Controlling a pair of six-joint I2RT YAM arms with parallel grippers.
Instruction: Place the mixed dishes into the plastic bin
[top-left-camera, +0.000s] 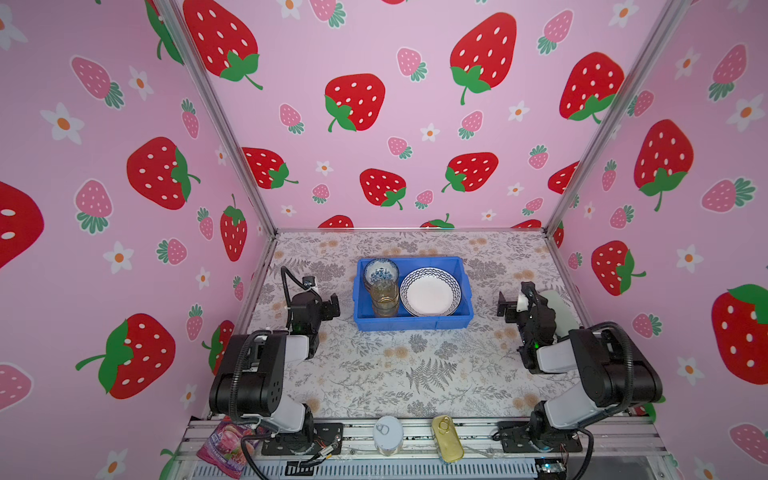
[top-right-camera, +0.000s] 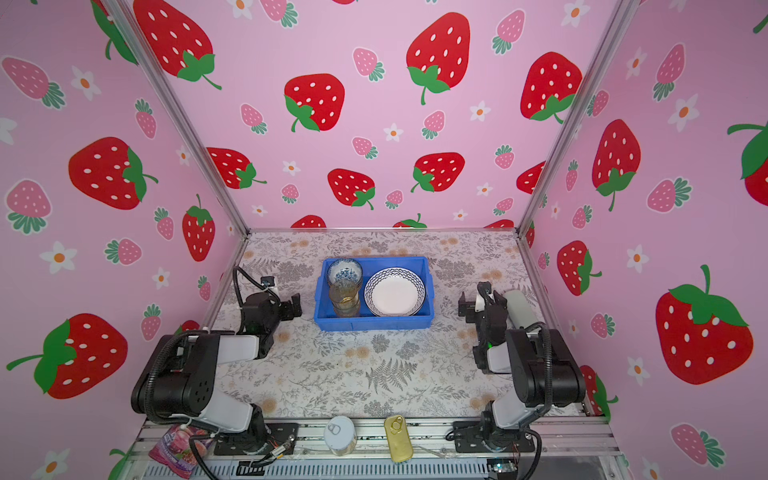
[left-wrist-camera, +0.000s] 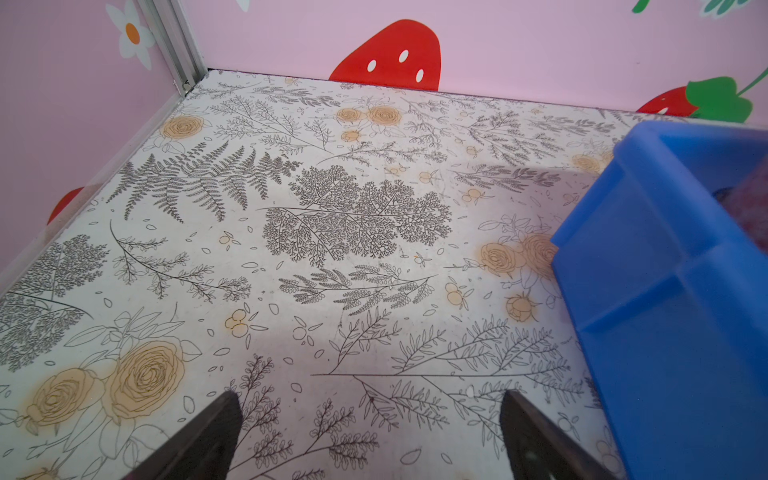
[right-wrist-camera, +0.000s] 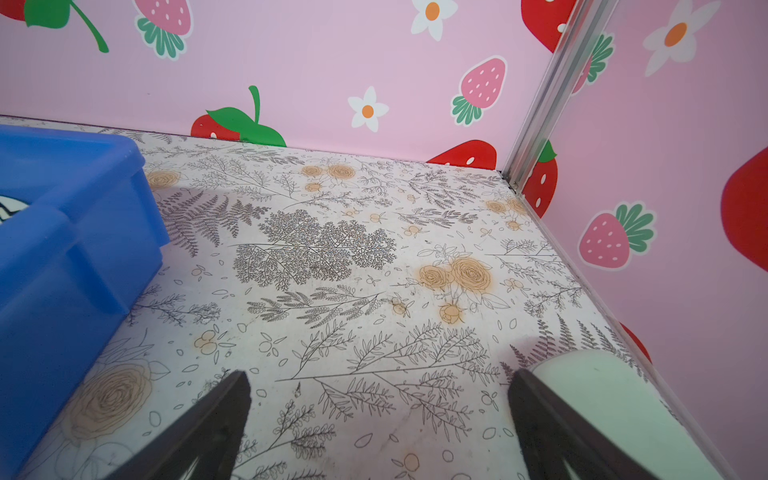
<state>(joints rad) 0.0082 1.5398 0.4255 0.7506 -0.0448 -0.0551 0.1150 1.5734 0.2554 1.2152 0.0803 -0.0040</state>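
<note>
Toward the back middle of the flowered table (top-left-camera: 374, 374), the blue bin (top-left-camera: 411, 323) is sitting flat, and it is showing in both top views (top-right-camera: 374, 323). Inside it, a blue-patterned bowl (top-left-camera: 381, 272) is resting in the far left corner. An amber tumbler (top-left-camera: 385, 300) is standing upright just in front of that bowl, and a white plate (top-left-camera: 430, 291) with a dark wavy rim is filling the right part.

I am holding the left gripper (top-left-camera: 332, 306) low over the table, near the bin's left wall but apart from it. Its jaws are gaping wide with nothing between them. The left wrist view is showing both dark fingers (left-wrist-camera: 216, 436) spread over bare tabletop, with a corner of the bin (left-wrist-camera: 665, 291) close by.

I am keeping the right gripper (top-left-camera: 505, 308) near the bin's right wall, also apart from it, and it too is standing wide and empty. In the right wrist view (right-wrist-camera: 380, 378) only patterned table is lying between its fingers.

A pale green cylinder (top-left-camera: 559, 305) is lying on its side just beside that gripper, away from the bin (right-wrist-camera: 602, 415). I cannot tell whether it is touching the finger.

Along the front rail, a silver round tin (top-left-camera: 387, 434), a gold oval tin (top-left-camera: 446, 438) and a purple candy bag (top-left-camera: 226, 449) are lying well apart from the bin.
</note>
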